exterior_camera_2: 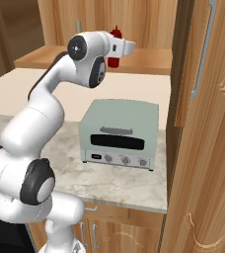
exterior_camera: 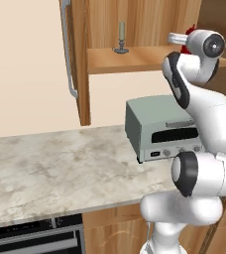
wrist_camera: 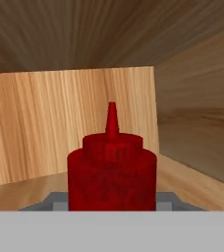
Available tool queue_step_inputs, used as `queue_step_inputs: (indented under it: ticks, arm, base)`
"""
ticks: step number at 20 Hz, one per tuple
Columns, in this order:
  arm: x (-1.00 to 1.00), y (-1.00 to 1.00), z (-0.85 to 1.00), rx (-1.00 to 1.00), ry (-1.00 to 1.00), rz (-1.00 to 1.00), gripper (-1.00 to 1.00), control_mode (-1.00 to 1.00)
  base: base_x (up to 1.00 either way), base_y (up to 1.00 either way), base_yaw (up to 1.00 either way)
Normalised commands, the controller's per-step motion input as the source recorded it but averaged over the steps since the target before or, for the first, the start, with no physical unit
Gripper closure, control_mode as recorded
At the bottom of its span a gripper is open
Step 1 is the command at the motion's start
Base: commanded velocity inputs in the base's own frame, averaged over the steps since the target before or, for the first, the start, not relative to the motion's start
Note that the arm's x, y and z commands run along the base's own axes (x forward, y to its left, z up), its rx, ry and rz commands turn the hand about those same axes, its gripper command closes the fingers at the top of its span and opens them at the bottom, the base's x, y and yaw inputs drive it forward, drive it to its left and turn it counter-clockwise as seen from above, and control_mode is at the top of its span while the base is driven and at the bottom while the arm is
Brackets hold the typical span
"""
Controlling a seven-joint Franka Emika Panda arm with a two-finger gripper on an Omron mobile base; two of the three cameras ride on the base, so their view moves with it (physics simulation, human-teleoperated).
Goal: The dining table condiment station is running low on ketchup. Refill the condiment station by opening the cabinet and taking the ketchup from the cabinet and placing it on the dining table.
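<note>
The red ketchup point(wrist_camera: 112, 167) bottle with its pointed nozzle stands upright on the wooden shelf point(exterior_camera: 135, 58) of the open cabinet point(exterior_camera_2: 149, 20). My gripper point(wrist_camera: 112, 201) reaches into the cabinet and is shut on the bottle's body, with a grey fingertip point(wrist_camera: 57, 201) pressed against each side. In the right base view the ketchup point(exterior_camera_2: 115, 33) pokes up behind my gripper point(exterior_camera_2: 117, 49). A red sliver of the ketchup point(exterior_camera: 187, 44) shows behind my wrist in the left base view. The dining table is out of view.
A grey candlestick point(exterior_camera: 121, 37) stands on the shelf to the left of the bottle. Open cabinet doors point(exterior_camera: 78, 59) hang on both sides point(exterior_camera_2: 198, 74). Below the shelf a pale green toaster oven point(exterior_camera_2: 119, 133) sits on the marbled counter point(exterior_camera: 60, 168).
</note>
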Motion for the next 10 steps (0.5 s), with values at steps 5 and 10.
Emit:
queue_step_inputs:
  ticks: [5,10]
  arm:
    - [-1.00,0.42,0.23,0.13,0.04,0.03,1.00,-1.00]
    - [-1.00,0.37,0.04,0.06,0.05,0.09,1.00,-1.00]
  base:
    - [0.00,0.00,0.00]
    - [0.00,0.00,0.00]
